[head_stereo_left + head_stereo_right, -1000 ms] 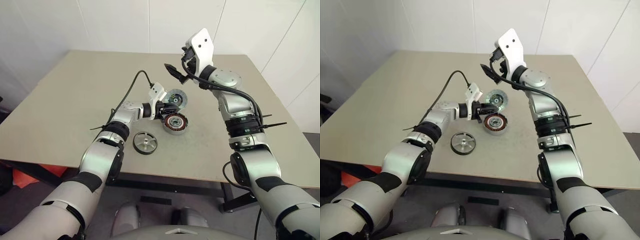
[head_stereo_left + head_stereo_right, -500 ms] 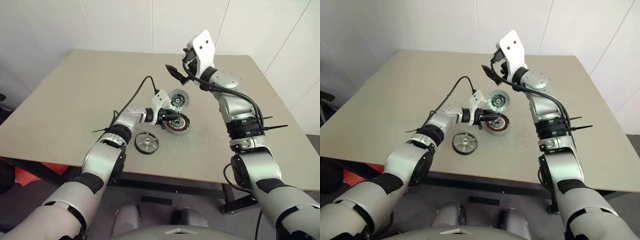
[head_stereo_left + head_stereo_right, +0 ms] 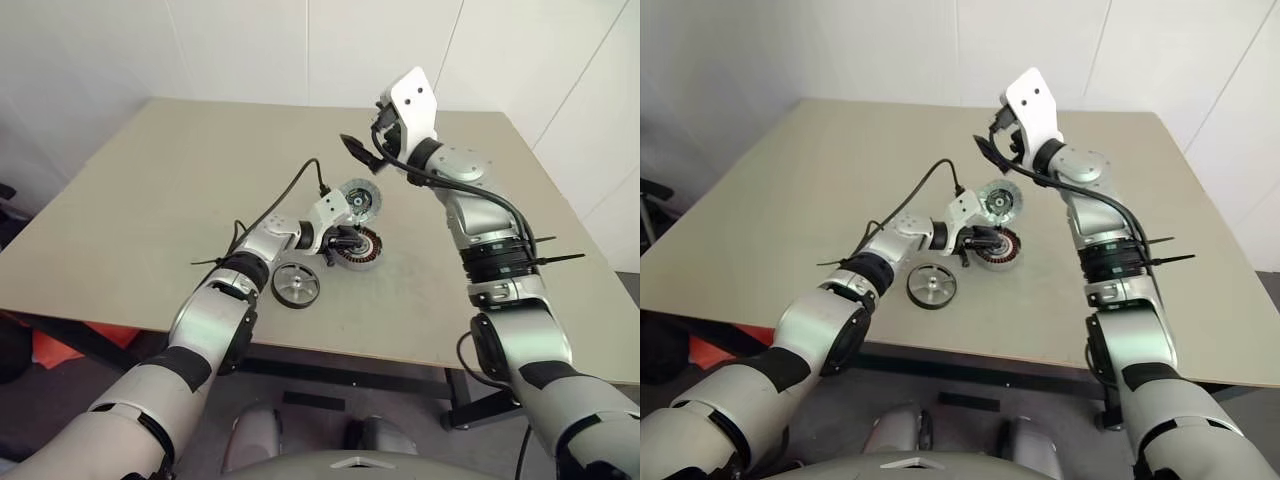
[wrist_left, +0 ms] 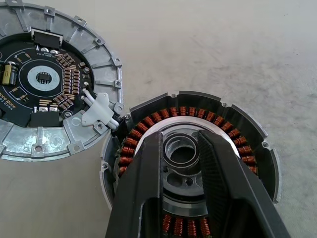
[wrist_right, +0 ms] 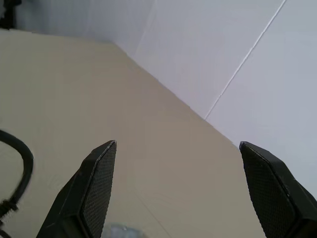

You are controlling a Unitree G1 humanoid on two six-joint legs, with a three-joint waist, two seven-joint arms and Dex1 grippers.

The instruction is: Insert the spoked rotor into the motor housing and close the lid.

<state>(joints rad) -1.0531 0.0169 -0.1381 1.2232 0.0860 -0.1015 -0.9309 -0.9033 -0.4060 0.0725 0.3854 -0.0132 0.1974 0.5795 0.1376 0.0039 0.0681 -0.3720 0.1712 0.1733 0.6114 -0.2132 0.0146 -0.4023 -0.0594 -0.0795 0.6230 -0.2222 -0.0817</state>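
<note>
On the worktop [image 3: 150,190] the left claw [image 4: 183,163], narrowly parted, reaches down to the open motor housing [image 3: 352,247], lid [image 3: 359,201] propped beside it (spoked rotor [image 3: 296,285] waits nearby), right claw [image 3: 368,146] spread wide aloft.

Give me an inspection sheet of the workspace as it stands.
Surface: beige table, bare around the parts.
Job's things: motor housing open, windings exposed; spoked rotor flat on the table, not inserted; lid touching the housing's far edge, circuit side showing.
Clutter: nothing seen.
End effectors: left end effector over the housing's centre, fingers slightly apart; right end effector open, raised, empty.
Cables: black cable looping off the left wrist.
Surroundings: white walls.
</note>
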